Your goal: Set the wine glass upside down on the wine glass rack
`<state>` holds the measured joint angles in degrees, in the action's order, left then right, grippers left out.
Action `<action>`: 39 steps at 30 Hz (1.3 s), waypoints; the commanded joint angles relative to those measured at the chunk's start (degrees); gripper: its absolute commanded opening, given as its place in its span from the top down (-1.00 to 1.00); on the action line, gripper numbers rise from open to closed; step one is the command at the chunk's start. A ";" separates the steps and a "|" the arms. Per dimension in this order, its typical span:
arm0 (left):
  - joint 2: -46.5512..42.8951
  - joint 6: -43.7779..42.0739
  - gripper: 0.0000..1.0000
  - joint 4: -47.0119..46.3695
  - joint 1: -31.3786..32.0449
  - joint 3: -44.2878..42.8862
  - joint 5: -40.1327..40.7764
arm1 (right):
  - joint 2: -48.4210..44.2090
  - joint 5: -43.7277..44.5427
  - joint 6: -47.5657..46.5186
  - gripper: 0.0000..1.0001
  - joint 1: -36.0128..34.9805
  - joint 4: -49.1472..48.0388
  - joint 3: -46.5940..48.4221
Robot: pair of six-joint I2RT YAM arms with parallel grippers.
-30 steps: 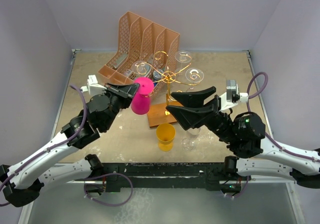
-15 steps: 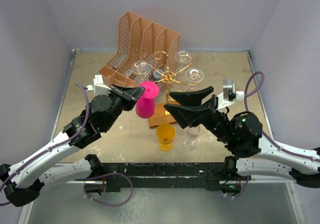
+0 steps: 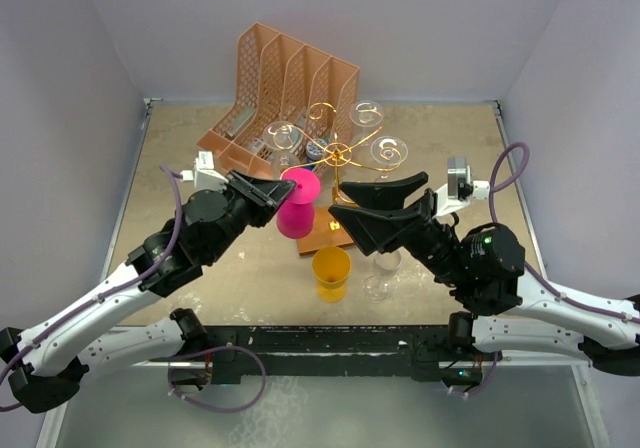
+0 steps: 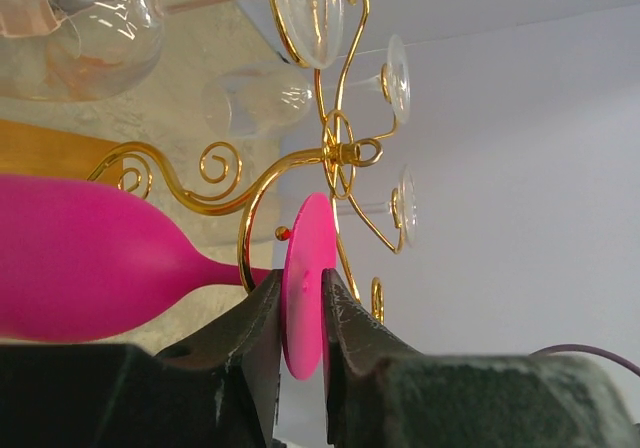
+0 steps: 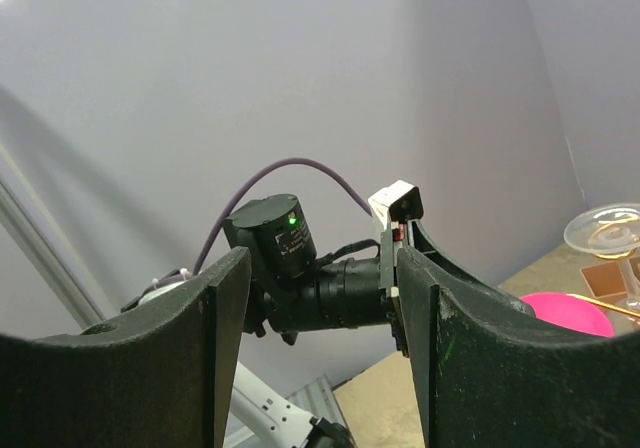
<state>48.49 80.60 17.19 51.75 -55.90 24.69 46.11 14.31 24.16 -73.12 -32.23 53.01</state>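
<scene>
The pink wine glass (image 3: 294, 208) hangs bowl-down at the left side of the gold wire wine glass rack (image 3: 338, 153). In the left wrist view its stem lies inside a curled gold arm (image 4: 245, 193) and its bowl (image 4: 90, 258) points left. My left gripper (image 3: 272, 190) straddles the round pink foot (image 4: 305, 283), and its jaws stand slightly apart, so the disc sits loosely between them. My right gripper (image 3: 375, 208) hovers open and empty over the rack's wooden base (image 3: 322, 230), facing the left arm.
Three clear glasses (image 3: 388, 152) hang on the rack's other arms. A yellow cup (image 3: 331, 273) and a clear glass (image 3: 380, 278) stand in front of the base. A peach slotted organizer (image 3: 275, 93) stands behind the rack at the back left.
My left gripper carried the pink glass right and slightly down onto the rack's left arm, then its jaws loosened around the foot. The right arm barely moved.
</scene>
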 commanded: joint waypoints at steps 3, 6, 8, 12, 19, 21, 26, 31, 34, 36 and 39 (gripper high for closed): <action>-2.09 0.36 0.62 3.85 -0.35 -1.52 -2.46 | -0.45 1.82 2.56 -0.25 -0.13 -1.05 0.53; -2.73 0.03 0.58 4.99 -0.34 -1.77 -2.36 | -0.46 2.36 3.09 -0.25 -0.17 -0.67 0.51; -2.77 -1.19 0.49 6.10 -0.33 -2.84 -2.81 | -0.33 3.06 3.76 -0.25 -0.15 -0.19 0.50; -2.49 -6.07 0.26 12.68 -0.33 -6.99 -3.57 | 2.00 4.80 8.69 -0.25 -0.18 7.66 4.18; -2.87 -15.20 -0.02 20.91 -0.33 -10.90 -8.21 | 3.47 7.77 13.88 -0.25 -0.15 16.89 6.84; -2.81 -20.72 -0.03 21.85 -0.33 -10.98 -11.52 | 3.18 9.61 15.19 -0.25 -0.18 18.14 7.01; -2.82 -31.44 -0.03 25.49 -0.25 -11.57 -18.59 | 0.92 17.31 18.99 -0.25 -0.13 20.38 6.85; -2.90 -34.89 -0.03 24.45 -0.17 -10.17 -21.93 | -2.01 23.28 22.14 -0.25 -0.21 21.19 5.68; -1.98 -35.71 -0.03 23.46 0.57 -9.19 -21.08 | -3.58 28.18 25.43 -0.25 -0.17 23.51 5.25; -1.11 -36.20 -0.04 22.84 1.88 -8.45 -19.27 | -4.47 31.04 28.23 -0.25 -0.18 25.35 4.94; 1.63 -36.32 -0.04 22.54 4.99 -7.52 -15.86 | -5.81 34.10 31.35 -0.24 -0.11 27.43 4.44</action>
<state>47.53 46.98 42.22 53.52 -64.55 5.72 41.82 40.49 49.19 -73.12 -7.35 57.28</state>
